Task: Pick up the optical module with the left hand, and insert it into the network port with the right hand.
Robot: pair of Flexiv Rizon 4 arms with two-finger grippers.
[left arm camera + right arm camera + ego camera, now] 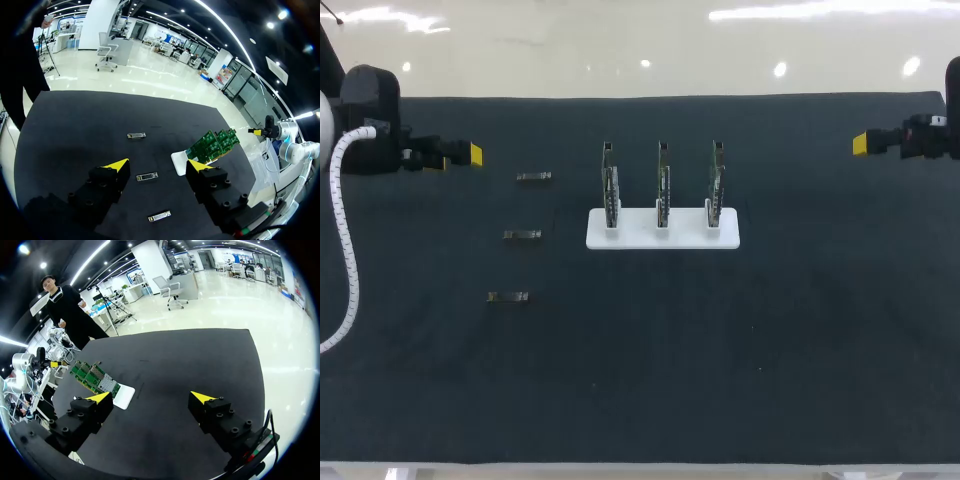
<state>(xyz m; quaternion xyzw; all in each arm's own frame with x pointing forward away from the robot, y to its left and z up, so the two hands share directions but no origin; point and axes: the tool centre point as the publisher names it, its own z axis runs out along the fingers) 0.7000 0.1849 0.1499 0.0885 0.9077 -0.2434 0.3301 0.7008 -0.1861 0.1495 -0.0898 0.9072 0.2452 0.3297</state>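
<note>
optical modules [522, 235] are lying in a row on the dark mat [800, 330], left of the white stand [662, 236] carrying three cards [662, 185] (all upright). my left pincer [157, 164] is hanging released near them; my right pincer [151, 397] is gaping too, grasping nothing.

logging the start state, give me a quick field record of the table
optical modules: three, lying apart in a column on the mat, left of the stand
white stand: holds three upright green boards
left hand: open, empty, above the modules
right hand: open, empty, at the table's right edge
</note>
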